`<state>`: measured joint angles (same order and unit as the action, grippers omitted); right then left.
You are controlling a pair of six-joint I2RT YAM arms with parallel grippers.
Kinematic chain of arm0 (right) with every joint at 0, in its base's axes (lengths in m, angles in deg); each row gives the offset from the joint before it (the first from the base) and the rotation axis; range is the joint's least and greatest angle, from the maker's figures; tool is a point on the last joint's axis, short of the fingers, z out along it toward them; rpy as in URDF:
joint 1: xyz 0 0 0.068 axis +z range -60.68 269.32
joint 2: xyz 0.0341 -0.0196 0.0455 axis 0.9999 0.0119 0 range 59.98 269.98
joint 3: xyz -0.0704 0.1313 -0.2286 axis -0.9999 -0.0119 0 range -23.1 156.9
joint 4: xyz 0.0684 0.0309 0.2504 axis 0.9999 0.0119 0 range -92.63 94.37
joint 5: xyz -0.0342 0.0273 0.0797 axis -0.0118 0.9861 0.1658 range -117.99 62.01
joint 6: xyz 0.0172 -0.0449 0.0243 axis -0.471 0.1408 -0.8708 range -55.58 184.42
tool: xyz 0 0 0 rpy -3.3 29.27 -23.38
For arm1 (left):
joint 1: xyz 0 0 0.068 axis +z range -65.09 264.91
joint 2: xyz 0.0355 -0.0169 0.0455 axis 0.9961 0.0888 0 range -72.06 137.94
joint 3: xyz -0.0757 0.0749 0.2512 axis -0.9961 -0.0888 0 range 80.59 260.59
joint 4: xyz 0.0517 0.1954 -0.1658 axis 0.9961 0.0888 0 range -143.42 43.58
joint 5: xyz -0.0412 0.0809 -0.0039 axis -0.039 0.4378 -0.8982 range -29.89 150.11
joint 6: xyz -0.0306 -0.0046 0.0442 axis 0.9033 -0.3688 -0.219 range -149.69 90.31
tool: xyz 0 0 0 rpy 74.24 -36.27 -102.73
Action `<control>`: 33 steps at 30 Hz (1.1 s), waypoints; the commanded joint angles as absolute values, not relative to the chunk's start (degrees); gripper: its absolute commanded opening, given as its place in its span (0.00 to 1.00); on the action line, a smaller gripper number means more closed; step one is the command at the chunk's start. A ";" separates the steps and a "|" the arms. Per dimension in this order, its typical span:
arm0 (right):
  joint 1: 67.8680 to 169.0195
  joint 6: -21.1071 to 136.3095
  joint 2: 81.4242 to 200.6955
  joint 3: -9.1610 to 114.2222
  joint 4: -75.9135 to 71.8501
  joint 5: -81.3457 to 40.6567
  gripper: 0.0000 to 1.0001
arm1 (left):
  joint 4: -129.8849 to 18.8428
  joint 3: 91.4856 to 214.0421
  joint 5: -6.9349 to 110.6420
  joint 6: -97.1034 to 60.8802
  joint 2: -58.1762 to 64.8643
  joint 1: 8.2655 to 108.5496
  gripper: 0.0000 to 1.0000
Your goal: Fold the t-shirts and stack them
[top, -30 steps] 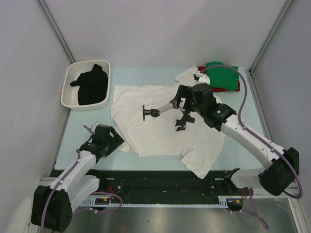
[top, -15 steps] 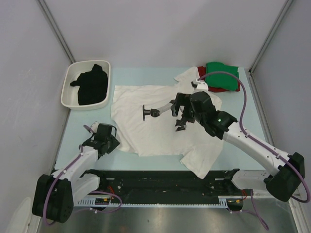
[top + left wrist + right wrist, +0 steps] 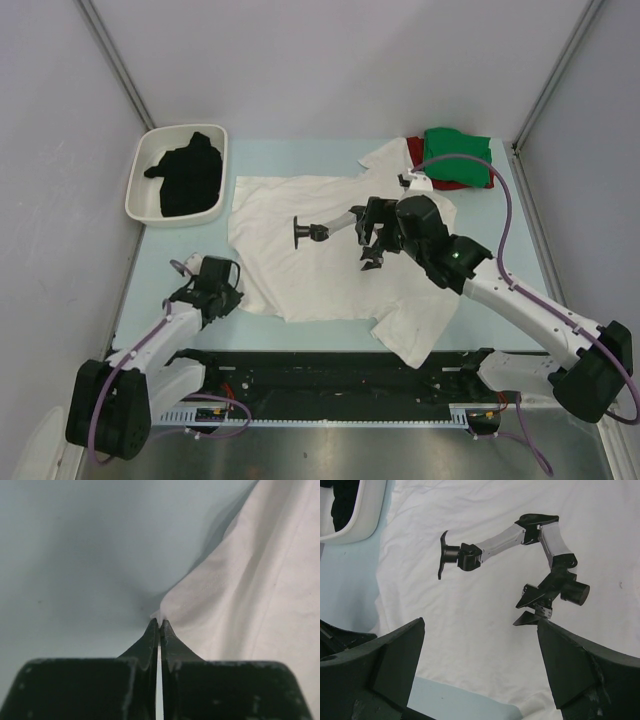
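Note:
The large white t-shirt (image 3: 320, 270) lies spread flat mid-table, with a black-and-grey arm-shaped print (image 3: 510, 540) on it. My left gripper (image 3: 233, 297) is low at the shirt's near-left corner and shut on it. In the left wrist view a tip of white cloth (image 3: 250, 590) pokes out between the closed left gripper (image 3: 159, 622). My right gripper (image 3: 378, 232) hovers open above the shirt's middle; its wide-apart right gripper (image 3: 480, 665) holds nothing over the white t-shirt (image 3: 470, 625). A folded green t-shirt (image 3: 458, 145) rests on a red one (image 3: 462, 185) at the back right. The black t-shirt (image 3: 185, 180) is crumpled in the tray.
A white rounded tray (image 3: 140, 185) stands at the back left, its rim (image 3: 365, 515) also in the right wrist view. The pale blue table (image 3: 300, 160) is enclosed by grey walls on the left, back and right. A black rail runs along the near edge.
My left gripper has closed on the white t-shirt's near-left corner. The right arm has drifted slightly nearer, still open.

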<state>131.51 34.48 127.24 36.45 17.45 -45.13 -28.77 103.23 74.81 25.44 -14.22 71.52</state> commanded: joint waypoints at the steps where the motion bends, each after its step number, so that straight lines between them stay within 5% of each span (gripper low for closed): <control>1: 131.68 33.57 126.16 35.87 14.16 -45.48 1.00 | -20.56 99.76 78.04 30.15 -20.54 71.37 0.00; 18: 132.38 32.77 122.47 33.85 16.70 -43.89 1.00 | -0.43 99.05 84.55 47.63 -39.97 71.20 0.01; 23: 132.56 33.04 120.89 33.67 19.08 -44.95 0.99 | 2.48 99.14 84.81 50.99 -43.41 71.20 0.29; 24: 132.56 33.21 120.63 33.59 19.43 -44.95 1.00 | 2.66 99.40 84.81 51.17 -43.32 71.20 0.40; 25: 132.56 33.30 120.62 33.67 19.61 -45.04 1.00 | 2.66 99.84 84.64 51.17 -43.23 71.20 0.70; 28: 132.47 33.83 120.10 33.59 19.52 -44.95 1.00 | 0.91 100.81 81.92 49.24 -42.53 71.20 0.96; 33: 130.54 33.92 118.78 33.67 20.22 -44.51 1.00 | -2.35 106.77 80.58 43.37 -42.45 71.20 1.00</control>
